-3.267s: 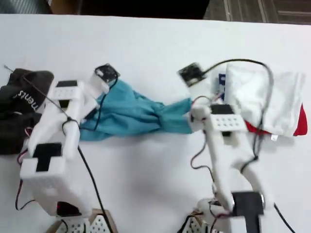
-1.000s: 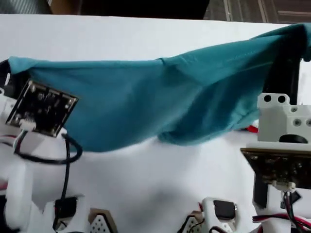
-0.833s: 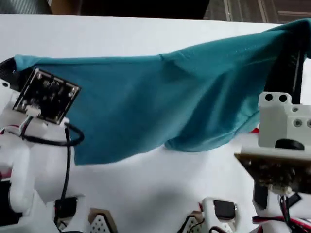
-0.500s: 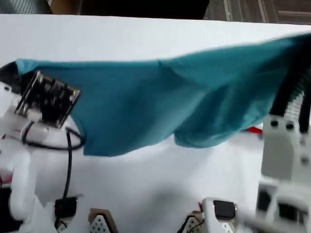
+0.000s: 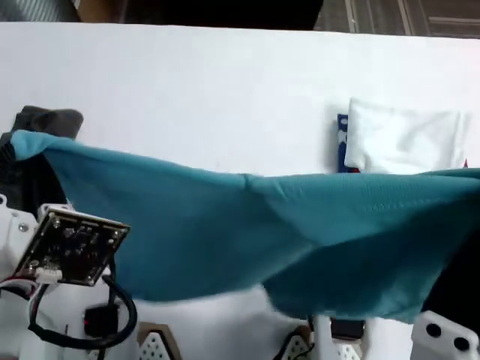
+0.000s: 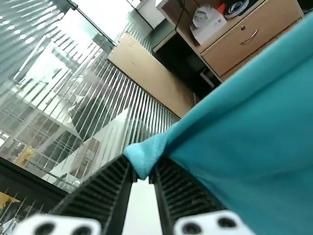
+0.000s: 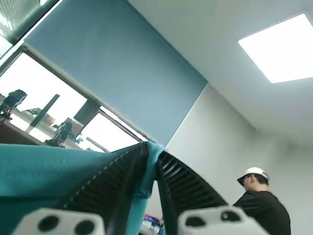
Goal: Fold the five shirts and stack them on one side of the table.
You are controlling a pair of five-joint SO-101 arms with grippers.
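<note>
Teal shirt (image 5: 247, 240): stretched wide, held aloft
Left gripper (image 6: 142, 167): clamped on one corner
Right gripper (image 7: 152, 151): clamped on another corner

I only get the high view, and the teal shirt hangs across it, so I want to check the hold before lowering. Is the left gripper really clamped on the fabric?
Observer: Yes. The left wrist view has the left gripper shut on a bunched corner of the teal shirt.
Operator: And the right one?
Observer: The right gripper is shut on the shirt's stitched hem, with the edge pinched between its fingertips.
</note>
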